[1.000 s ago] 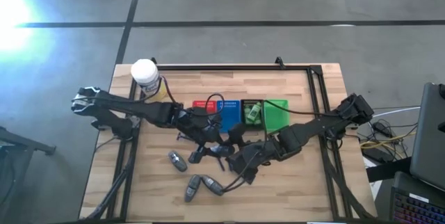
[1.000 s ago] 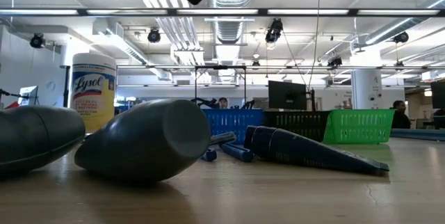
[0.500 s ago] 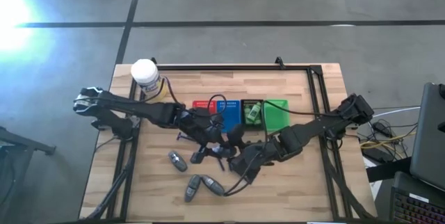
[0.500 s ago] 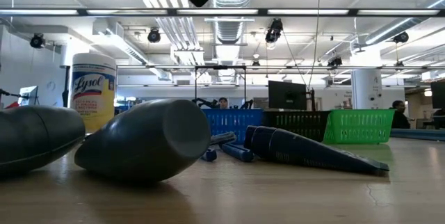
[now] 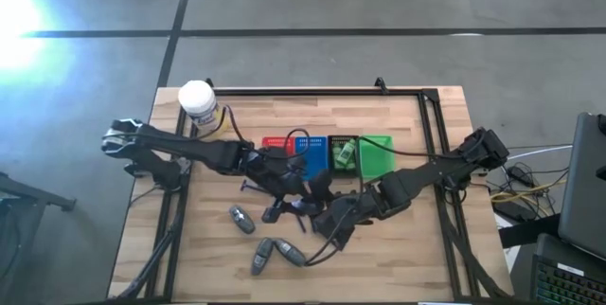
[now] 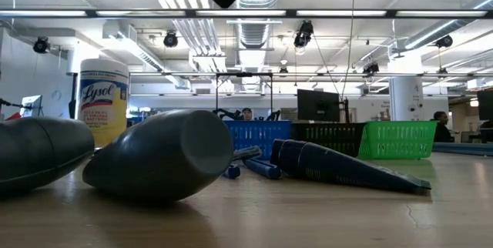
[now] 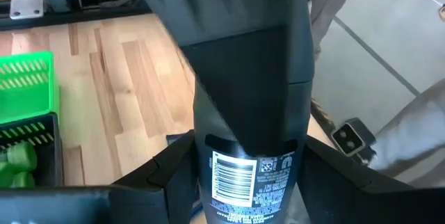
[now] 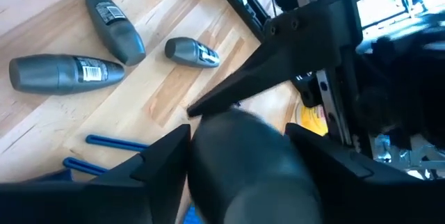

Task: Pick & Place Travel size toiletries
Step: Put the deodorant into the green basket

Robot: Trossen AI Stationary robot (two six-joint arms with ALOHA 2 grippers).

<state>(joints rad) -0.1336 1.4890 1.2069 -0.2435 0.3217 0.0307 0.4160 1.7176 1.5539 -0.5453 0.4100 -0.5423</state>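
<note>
A grey oval tube with a barcode label hangs above the table's middle, between my two grippers. My left gripper and my right gripper meet there, each shut on the tube from an opposite side. Three more grey tubes lie on their sides on the wood toward the near edge; the right wrist view shows them too. Thin blue-purple razors lie flat under the grippers. Green tubes lie in the black basket. My left gripper pinches the tube's labelled part between its two fingers, which lie along the tube. The tube is lifted clear of the table and points toward the right arm. My right gripper has the tube's rounded end between its two fingers, coming from the table's right side and slanting down. Its own body hides how far back the tube reaches.
Red, blue, black and green baskets stand in a row behind the grippers. A white-capped yellow jar stands at the far left corner. A black frame rail runs along the far edge.
My right gripper has rolled a little around the tube; the dark part at the top of the low view has shifted slightly. Both arms stay where they were, and the tube stays lifted between them.
</note>
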